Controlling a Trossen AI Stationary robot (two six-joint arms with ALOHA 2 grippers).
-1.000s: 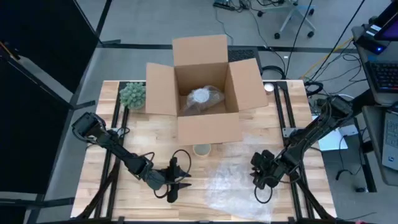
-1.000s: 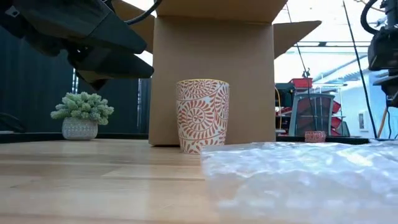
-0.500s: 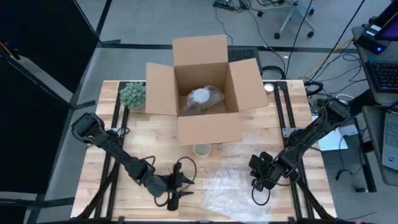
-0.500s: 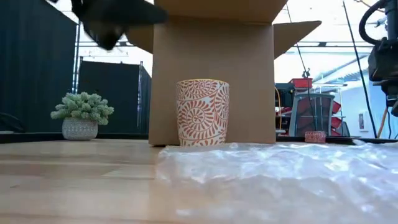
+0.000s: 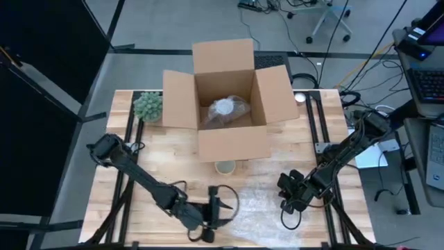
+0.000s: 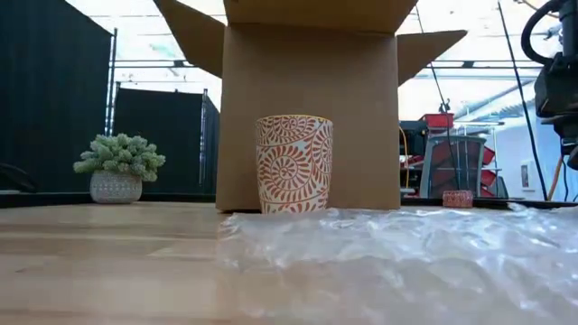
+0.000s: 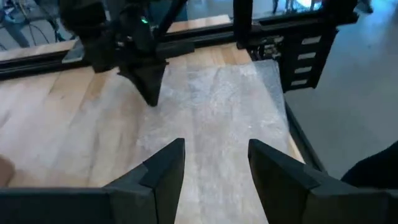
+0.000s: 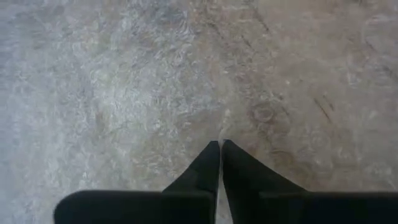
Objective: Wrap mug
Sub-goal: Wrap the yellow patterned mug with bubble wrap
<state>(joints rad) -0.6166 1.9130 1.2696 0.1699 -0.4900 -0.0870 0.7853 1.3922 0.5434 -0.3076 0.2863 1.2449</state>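
mug: white with orange swirl pattern; box: plain brown; plant: pale green, patterned whitish pot; bubble wrap: clear

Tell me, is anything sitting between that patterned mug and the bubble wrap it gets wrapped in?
Nothing visible. The mug stands upright on bare wood before the cardboard box, and the bubble wrap starts right beside it. The left gripper has open jaws over the wrap; the right gripper is shut on it.

Overhead camera straight down, table-level camera facing the box, wrist cameras close above bubble wrap
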